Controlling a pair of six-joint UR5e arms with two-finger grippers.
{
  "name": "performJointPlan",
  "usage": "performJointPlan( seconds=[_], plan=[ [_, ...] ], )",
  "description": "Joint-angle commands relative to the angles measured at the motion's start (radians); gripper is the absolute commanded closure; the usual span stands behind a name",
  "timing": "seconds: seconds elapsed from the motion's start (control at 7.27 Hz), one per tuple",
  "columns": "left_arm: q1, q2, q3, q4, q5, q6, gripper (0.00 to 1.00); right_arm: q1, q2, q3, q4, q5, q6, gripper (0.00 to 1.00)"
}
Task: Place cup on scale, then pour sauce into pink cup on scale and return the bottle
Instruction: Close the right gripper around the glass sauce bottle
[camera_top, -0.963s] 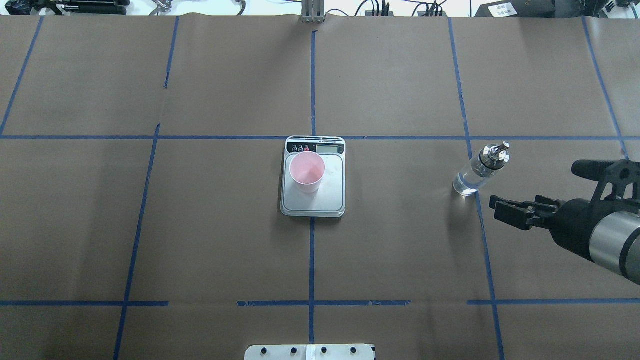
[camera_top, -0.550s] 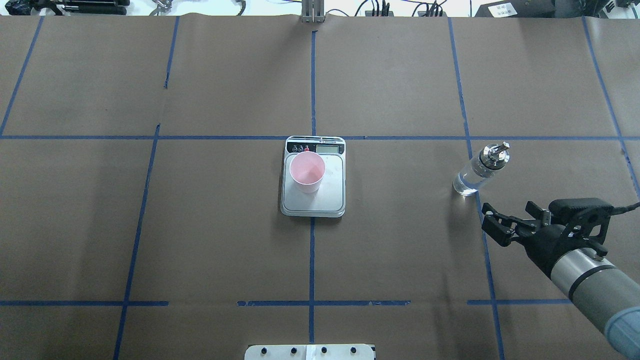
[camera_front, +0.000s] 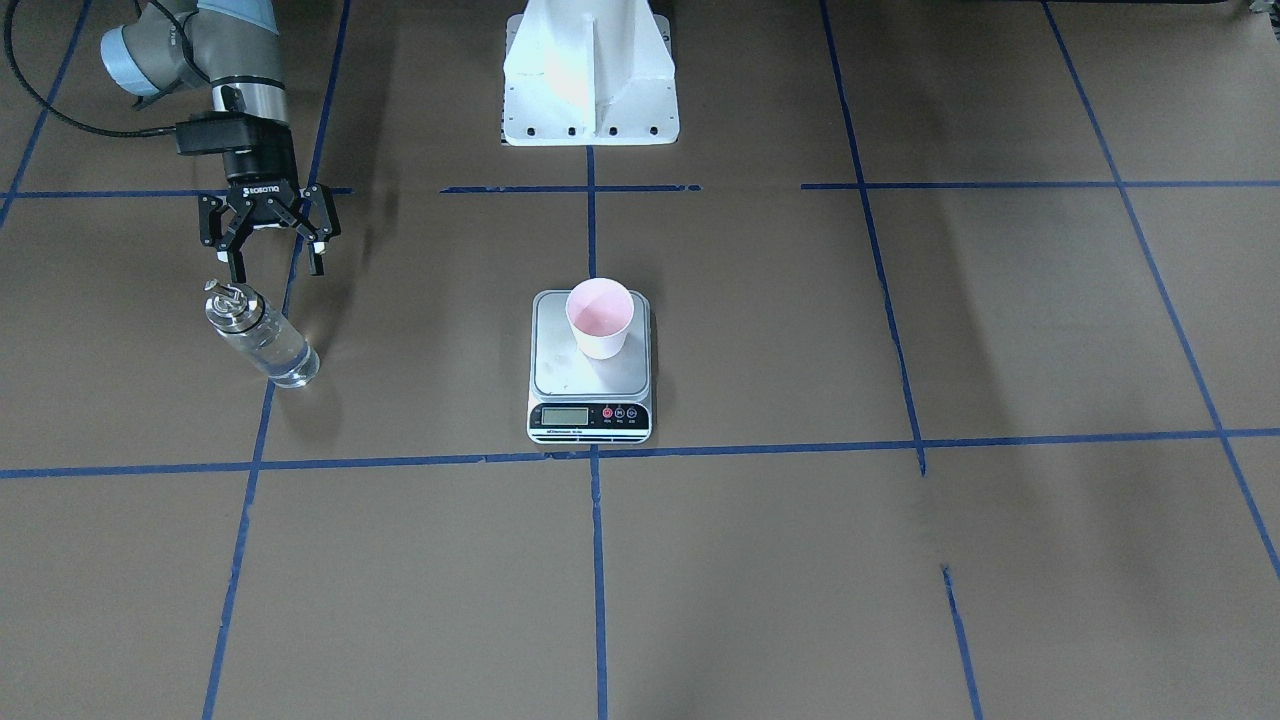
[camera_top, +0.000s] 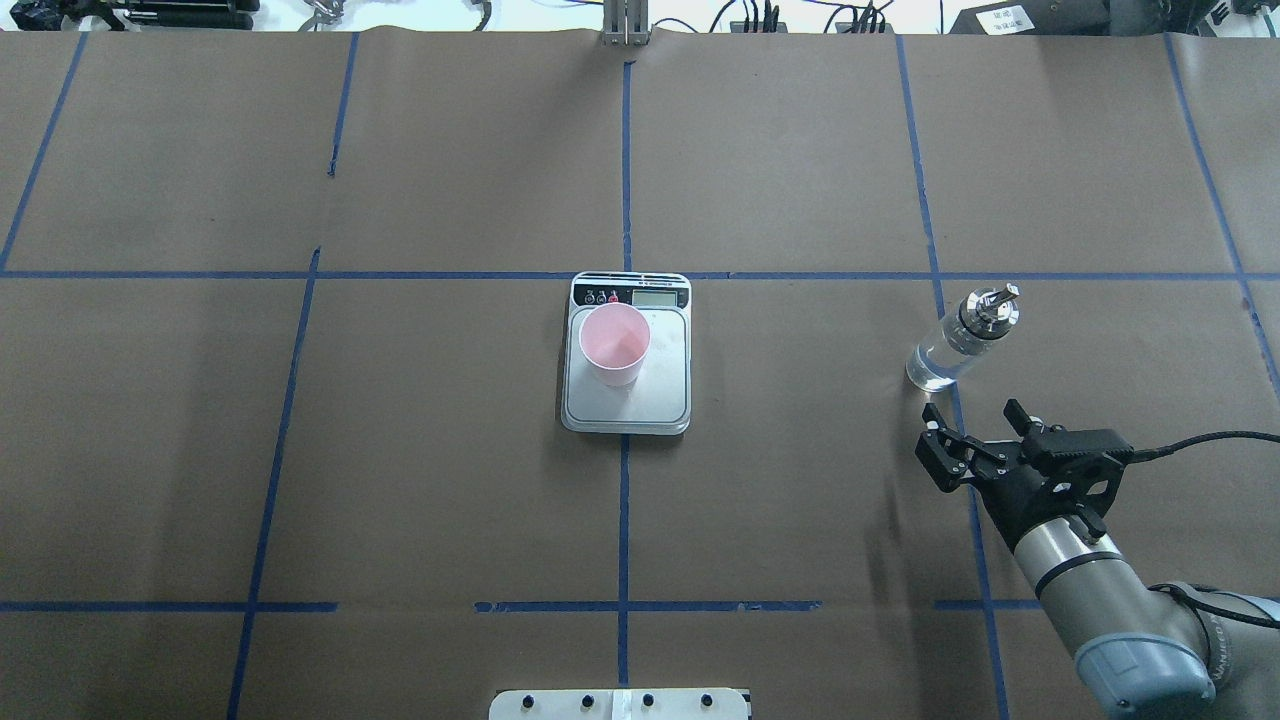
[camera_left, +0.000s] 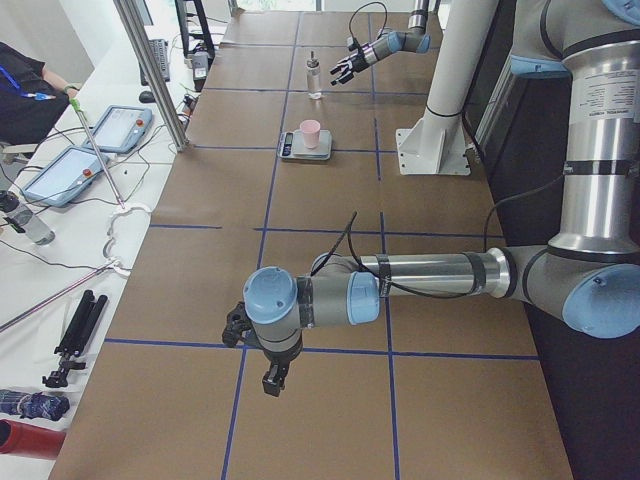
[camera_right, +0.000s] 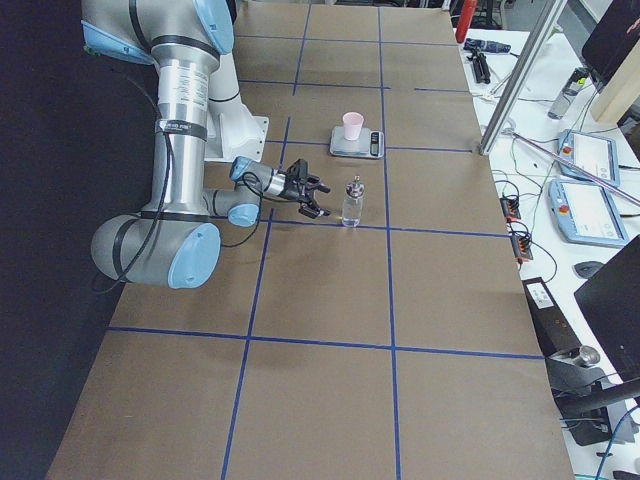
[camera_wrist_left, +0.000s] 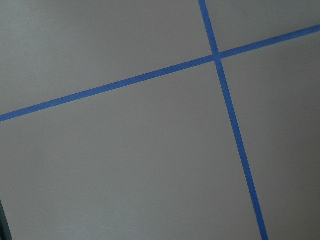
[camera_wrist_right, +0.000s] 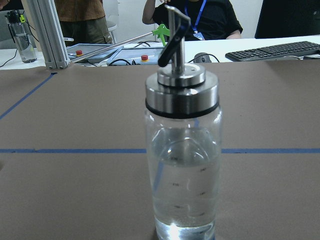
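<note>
One cup (camera_top: 614, 343) on one scale (camera_top: 662, 402), one bottle (camera_top: 950, 348), right claw (camera_front: 275, 270) wide nearby, left claw (camera_left: 272, 375) state unclear

table (camera_top: 450, 480) covered in plain matte brown paper; blue tape (camera_top: 624, 160) lines form a large grid over it; cup (camera_top: 614, 343) pale pink outside, stronger pink inside; scale (camera_top: 660, 400) has silver-grey platform, black front strip, grey-green LCD, red and dark round buttons; bottle (camera_wrist_right: 182, 165) clear glass, faint dark graduation marks, shiny silver metal cap with thin black ring, spout reads dark in the right wrist view; sauce (camera_wrist_right: 185, 200) colourless, water-clear; right gripper (camera_front: 277, 262) black, small white lettering on its body; right arm (camera_top: 1060, 560) silver-grey tube, black band, light-blue joint caps; left arm (camera_left: 430, 275) same scheme; pedestal (camera_front: 588, 70) white
</note>
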Motion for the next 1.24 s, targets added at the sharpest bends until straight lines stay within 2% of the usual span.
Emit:
performJointPlan(
  seconds=[0.0, 0.41, 0.83, 1.1],
  plan=[
    [0.0, 0.0, -0.002, 0.0, -0.001, 0.001, 0.0, -0.002, 0.024, -0.043, 0.002, -0.042, -0.011, 0.0],
    [0.0, 0.0, -0.013, 0.0, -0.001, 0.001, 0.0, 0.014, 0.057, -0.048, 0.002, -0.079, -0.041, 0.0],
    [0.002, 0.0, -0.022, 0.0, -0.001, 0.0, 0.0, 0.075, 0.062, -0.081, 0.003, -0.078, -0.083, 0.0],
    [0.0, 0.0, -0.022, 0.0, -0.001, 0.0, 0.0, 0.113, 0.124, -0.112, 0.003, -0.073, -0.101, 0.0]
  ],
)
